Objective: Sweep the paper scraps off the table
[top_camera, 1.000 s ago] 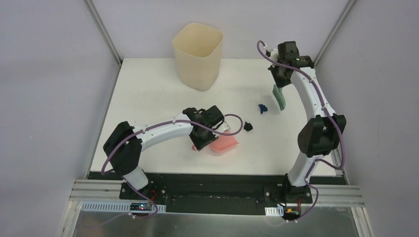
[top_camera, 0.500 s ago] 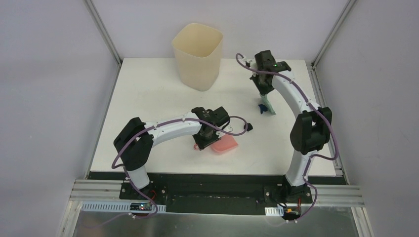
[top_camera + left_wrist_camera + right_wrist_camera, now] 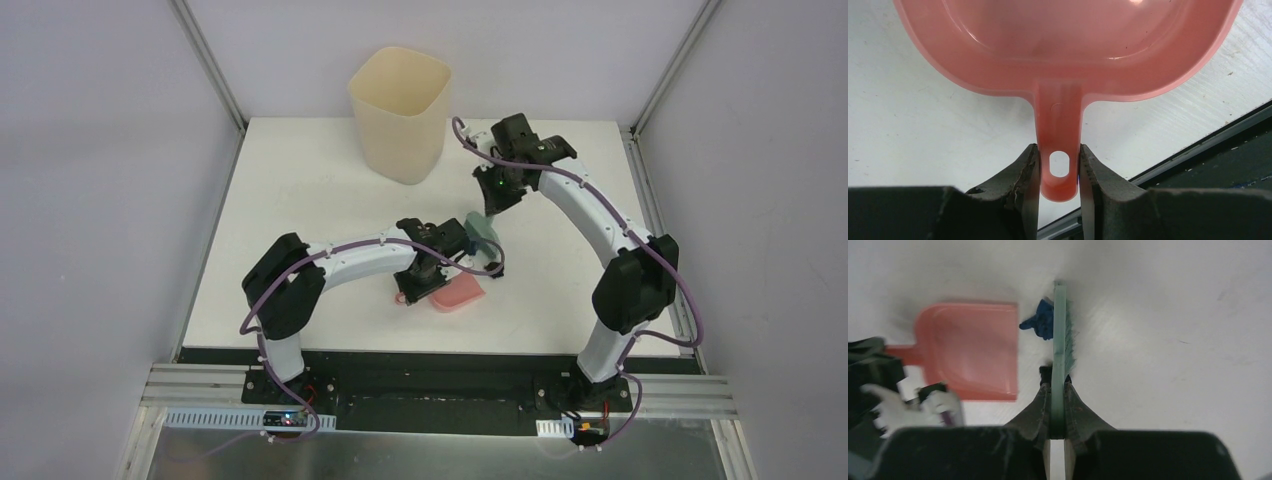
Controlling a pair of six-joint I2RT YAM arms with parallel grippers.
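Note:
My left gripper (image 3: 414, 282) is shut on the handle (image 3: 1058, 150) of the pink dustpan (image 3: 457, 293), which lies flat on the white table (image 3: 300, 180). My right gripper (image 3: 491, 204) is shut on the green hand brush (image 3: 482, 233), held on edge just beyond the pan's open lip. In the right wrist view a dark blue paper wad (image 3: 1041, 322) lies against the brush (image 3: 1060, 330), between it and the pan (image 3: 973, 350). A black wad (image 3: 1044, 371) shows beside the brush near my fingertips. Other scraps are out of view.
A cream plastic bin (image 3: 400, 115) stands at the back of the table, left of the right arm. The table's black front edge strip (image 3: 1208, 145) runs just in front of the dustpan. The left arm's cable loops close to the brush.
My right arm has swung left from the far right side, carrying the brush and pushing the blue wad up to the dustpan's lip. The left gripper and pan barely moved.

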